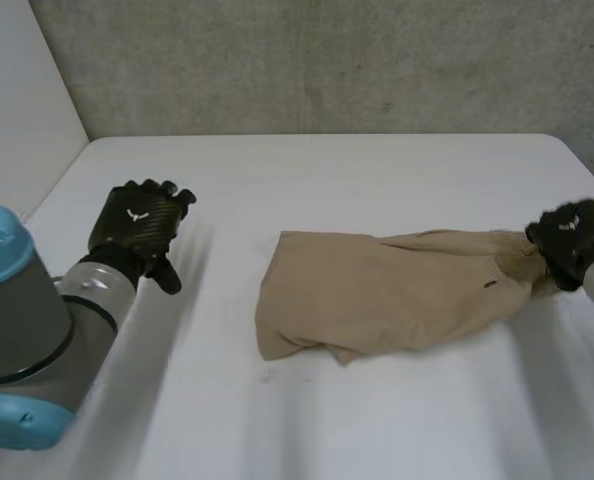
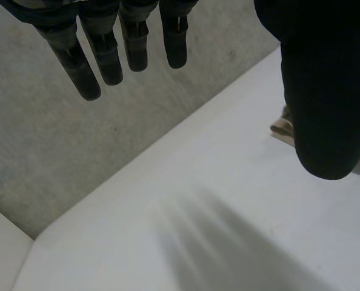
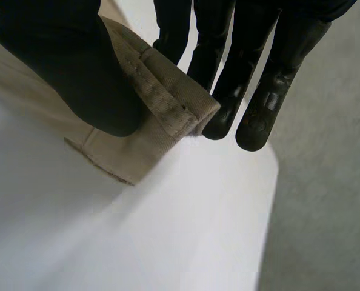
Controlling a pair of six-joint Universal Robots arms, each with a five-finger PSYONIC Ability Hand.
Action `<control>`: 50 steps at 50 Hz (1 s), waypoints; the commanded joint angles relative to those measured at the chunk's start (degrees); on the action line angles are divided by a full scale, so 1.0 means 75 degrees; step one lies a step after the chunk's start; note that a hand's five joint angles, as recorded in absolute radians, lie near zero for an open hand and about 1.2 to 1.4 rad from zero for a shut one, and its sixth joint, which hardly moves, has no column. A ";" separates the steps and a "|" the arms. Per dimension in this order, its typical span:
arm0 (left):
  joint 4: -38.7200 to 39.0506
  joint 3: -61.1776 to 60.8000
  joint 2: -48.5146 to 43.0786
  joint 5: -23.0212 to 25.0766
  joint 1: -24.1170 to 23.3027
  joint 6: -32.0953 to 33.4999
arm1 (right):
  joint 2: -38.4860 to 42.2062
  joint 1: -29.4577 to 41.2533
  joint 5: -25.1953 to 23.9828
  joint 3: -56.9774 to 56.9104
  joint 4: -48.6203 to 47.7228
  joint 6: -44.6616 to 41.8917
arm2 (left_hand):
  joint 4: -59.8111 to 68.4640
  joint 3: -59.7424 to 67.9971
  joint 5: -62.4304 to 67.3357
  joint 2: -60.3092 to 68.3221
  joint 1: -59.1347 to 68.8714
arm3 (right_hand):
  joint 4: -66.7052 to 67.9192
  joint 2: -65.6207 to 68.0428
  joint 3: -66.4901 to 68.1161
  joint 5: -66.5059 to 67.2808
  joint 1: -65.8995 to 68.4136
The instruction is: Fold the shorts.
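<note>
Shorts [image 1: 377,290] are lying on the table [image 1: 377,430], rt of centre in head view, w/ long axis running approx 9-to-3 o'clock. The wide, loose end is facing 9 o'clock. The cloth is narrowing and bunching toward 3 o'clock, where it's rising slightly into the right hand [image 1: 573,240].

Fabric is looking tan, crumpled, w/ creases running along the length and a small dark spot near the 3 o'clock end. The near edge is lying uneven, bulging out at approx 7 o'clock. In rt wrist view a stitched edge [image 3: 168,103], doubled over, is showing at the hand.

Right hand is grasping the shorts: thumb is pressing on one face of the cloth, fingers [image 3: 271,85] are sitting on the other side, pinching the stitched edge btwn them.

Left hand [image 1: 137,225] is hovering over bare table, well apart from the shorts, at their 9 o'clock. In its wrist view the fingers [image 2: 107,54] are hanging straight w/ thumb held apart, released, gripping nothing.

Table is showing white and smooth, w/ rounded far corners. A grey concrete wall [image 1: 327,60] is running behind it at 12 o'clock, and a white panel [image 1: 17,80] is standing at approx 10 o'clock.
</note>
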 commanded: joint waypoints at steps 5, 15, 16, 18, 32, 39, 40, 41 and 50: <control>0.0010 -0.0013 0.0432 -0.0026 0.0010 -0.0062 | 0.0629 0.3152 -0.0287 -0.1990 0.0410 -0.0962 | -0.0121 -0.0143 -0.0049 -0.0104 -0.0242 | 0.1559 0.1677 0.1736 0.2077 0.3351; 0.0104 0.0596 0.0373 -0.0143 0.0010 -0.0834 | 0.2234 0.5111 -0.2044 -0.2108 0.0211 -0.1162 | -0.0620 -0.0642 -0.0548 -0.0604 -0.0741 | -0.3879 -0.3762 -0.3703 -0.3362 -0.2087; 0.0092 0.0725 0.0327 -0.0132 0.0010 -0.1149 | 0.2247 0.5112 -0.2057 -0.2097 0.0199 -0.1127 | -0.0620 -0.0642 -0.0548 -0.0604 -0.0741 | -0.4682 -0.4564 -0.4506 -0.4164 -0.2890; 0.0092 0.0854 0.0291 -0.0131 0.0010 -0.1409 | 0.2201 0.5088 -0.2069 -0.2096 0.0187 -0.1021 | -0.0620 -0.0642 -0.0548 -0.0604 -0.0741 | -0.6455 -0.6337 -0.6279 -0.5937 -0.4663; -0.0282 0.2775 -0.1535 -0.0120 -0.1125 -0.1738 | 0.0677 0.3401 -0.1893 -0.2342 -0.0329 0.5914 | -0.0569 -0.0591 -0.0497 -0.0553 -0.0690 | -0.7774 -0.7656 -0.7598 -0.7256 -0.5982; -0.1196 0.3913 -0.2848 -0.0131 -0.1993 -0.2253 | 0.1904 0.2967 -0.1601 -0.3195 0.1179 0.5976 | -0.0458 -0.0479 -0.0385 -0.0441 -0.0578 | -0.7774 -0.7656 -0.7598 -0.7256 -0.5982; -0.1499 0.4122 -0.3174 -0.0131 -0.2110 -0.2428 | 0.2082 0.2967 -0.1554 -0.3314 0.1346 0.5917 | -0.0457 -0.0479 -0.0385 -0.0441 -0.0578 | -0.7774 -0.7656 -0.7598 -0.7256 -0.5982; -0.1653 0.4217 -0.3328 -0.0131 -0.2158 -0.2511 | 0.2257 0.2967 -0.1495 -0.3431 0.1522 0.5847 | -0.0457 -0.0479 -0.0385 -0.0441 -0.0578 | -0.7774 -0.7656 -0.7598 -0.7256 -0.5982; -0.2955 0.4851 -0.4572 -0.1349 -0.2228 -0.2664 | 0.3395 0.2967 -0.0277 -0.3772 0.2039 0.4209 | -0.0368 -0.0390 -0.0295 -0.0351 -0.0488 | -0.7774 -0.7656 -0.7598 -0.7256 -0.5982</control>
